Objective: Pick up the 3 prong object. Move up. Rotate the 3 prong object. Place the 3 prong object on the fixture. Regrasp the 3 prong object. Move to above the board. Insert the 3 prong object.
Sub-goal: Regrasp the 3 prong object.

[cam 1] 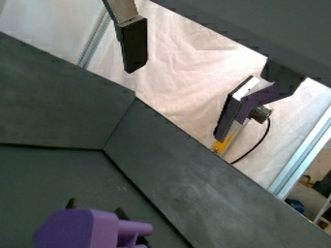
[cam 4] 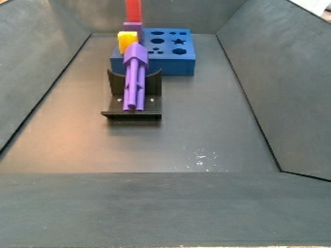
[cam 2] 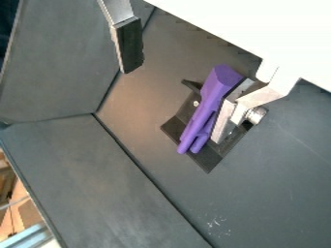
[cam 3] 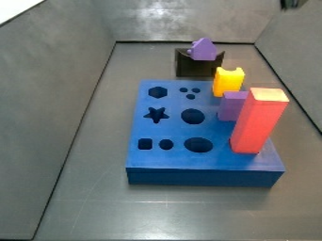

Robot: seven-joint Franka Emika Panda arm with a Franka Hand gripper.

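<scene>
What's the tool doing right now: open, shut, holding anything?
Tool: open and empty in both wrist views, raised clear of the 3 prong object, which rests on the fixture; just its tip seen at the edge of one side view.

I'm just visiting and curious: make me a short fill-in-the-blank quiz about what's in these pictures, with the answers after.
1. The purple 3 prong object rests on the dark ____.
2. The board with shaped holes is coloured ____.
3. The tall block standing on the board's corner is ____.
4. In a wrist view, the hand, above the bar, has nothing between its fingers; it is ____.

Answers: fixture; blue; red; open
</scene>
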